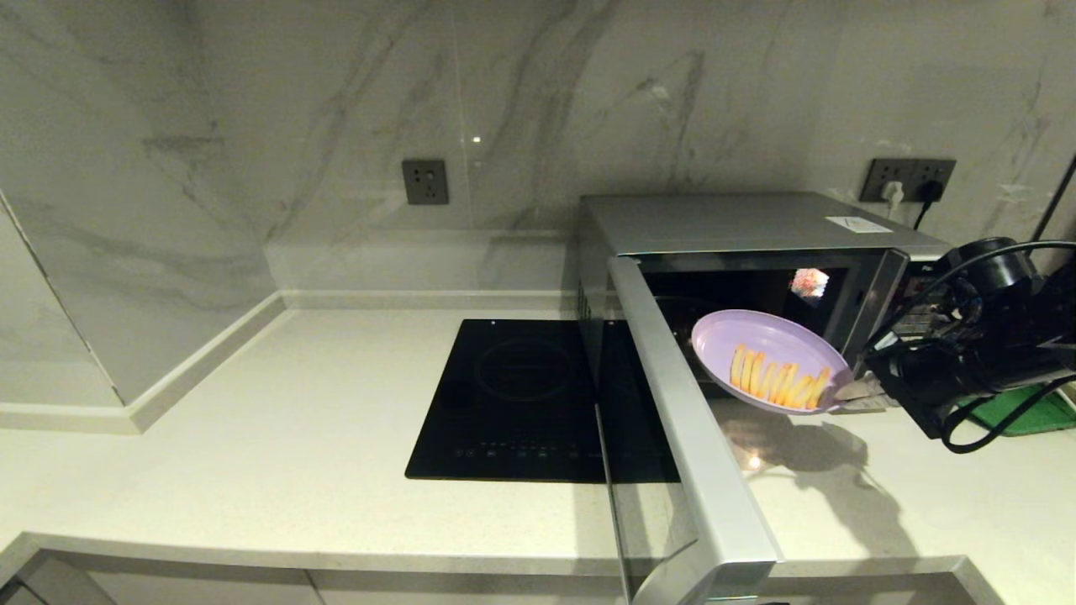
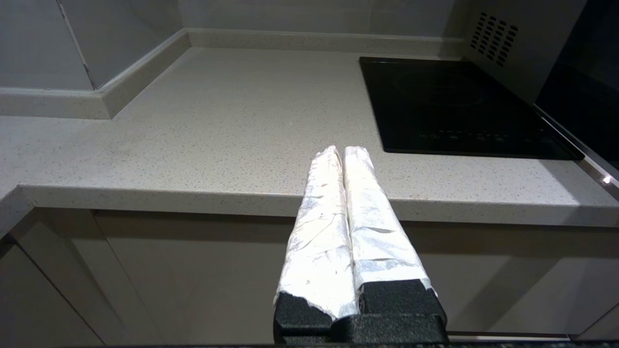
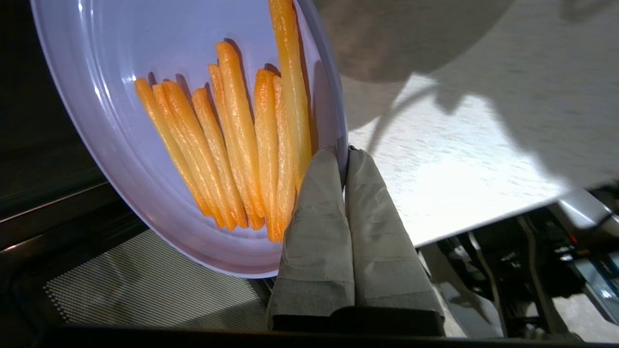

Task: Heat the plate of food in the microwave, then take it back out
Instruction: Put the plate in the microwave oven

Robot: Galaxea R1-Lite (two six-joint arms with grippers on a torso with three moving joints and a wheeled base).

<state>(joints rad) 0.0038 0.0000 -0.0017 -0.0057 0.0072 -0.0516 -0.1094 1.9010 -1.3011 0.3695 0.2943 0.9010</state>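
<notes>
The lavender plate of food (image 1: pixel 769 360), with yellow-orange sticks lying across it, hangs tilted in the air just in front of the open cavity of the silver microwave (image 1: pixel 740 225). My right gripper (image 1: pixel 851 391) is shut on the plate's near right rim. In the right wrist view the plate (image 3: pixel 96 106) fills the left half of the frame and my right gripper (image 3: pixel 345 153) pinches its edge between taped fingers. The microwave door (image 1: pixel 685 437) stands swung wide open toward me. My left gripper (image 2: pixel 342 151) hangs shut and empty, above and in front of the counter edge.
A flat black induction cooktop (image 1: pixel 504 399) lies on the pale counter left of the microwave. A green tray (image 1: pixel 1030 416) shows behind my right arm. Wall sockets (image 1: pixel 912 178) with plugs sit behind the microwave. The counter's left side ends at a marble wall corner.
</notes>
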